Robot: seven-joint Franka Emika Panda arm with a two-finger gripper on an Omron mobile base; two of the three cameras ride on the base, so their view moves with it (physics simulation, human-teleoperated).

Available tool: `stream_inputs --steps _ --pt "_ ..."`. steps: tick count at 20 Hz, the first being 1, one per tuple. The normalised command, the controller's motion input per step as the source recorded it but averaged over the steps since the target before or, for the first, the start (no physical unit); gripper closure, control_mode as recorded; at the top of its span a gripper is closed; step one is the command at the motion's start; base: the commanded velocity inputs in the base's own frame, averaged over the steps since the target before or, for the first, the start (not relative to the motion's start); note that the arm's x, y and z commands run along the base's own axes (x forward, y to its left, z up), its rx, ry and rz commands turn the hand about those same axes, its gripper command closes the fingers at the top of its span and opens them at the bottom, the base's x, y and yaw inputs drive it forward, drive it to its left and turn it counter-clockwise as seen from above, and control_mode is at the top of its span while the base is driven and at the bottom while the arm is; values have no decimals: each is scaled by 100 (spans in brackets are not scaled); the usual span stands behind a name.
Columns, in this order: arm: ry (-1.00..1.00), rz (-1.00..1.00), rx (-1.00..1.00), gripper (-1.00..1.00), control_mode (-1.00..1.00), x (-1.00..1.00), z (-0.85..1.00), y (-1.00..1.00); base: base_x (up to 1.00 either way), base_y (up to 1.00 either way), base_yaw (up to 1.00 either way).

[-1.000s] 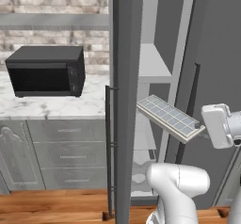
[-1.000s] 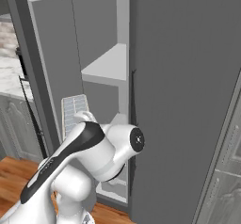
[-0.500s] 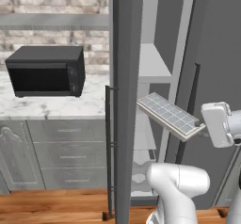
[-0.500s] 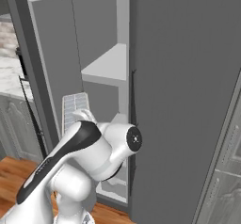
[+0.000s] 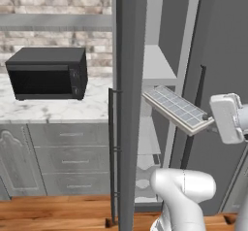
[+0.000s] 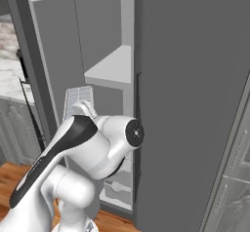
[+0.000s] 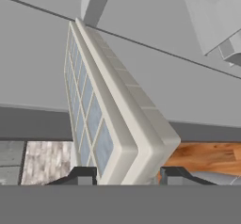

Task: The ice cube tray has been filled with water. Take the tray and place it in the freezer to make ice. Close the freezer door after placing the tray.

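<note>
The ice cube tray [image 5: 177,109] is clamped at its near end by the gripper [image 7: 127,175], held tilted before the open freezer [image 5: 160,70], shelf at 11 o'clock. The water [image 7: 87,119] could be spilled by that tilt, or the door edge [image 5: 130,99] clipped.

The ice cube tray [image 5: 177,109] hangs tilted before the open freezer [image 5: 160,70], right of the microwave [image 5: 47,74].
</note>
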Motion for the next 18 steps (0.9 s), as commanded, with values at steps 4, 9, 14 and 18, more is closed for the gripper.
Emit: stream_inputs --steps 4,9,14,18 --pt "0 -8 0 100 -100 -1 30 0 0 0 0" --pt "0 -19 0 100 -100 0 22 2 0 0 0" --pt "0 -23 0 100 -100 -3 23 0 0 0 0" --pt "0 -21 0 100 -100 -12 20 2 0 0 0"
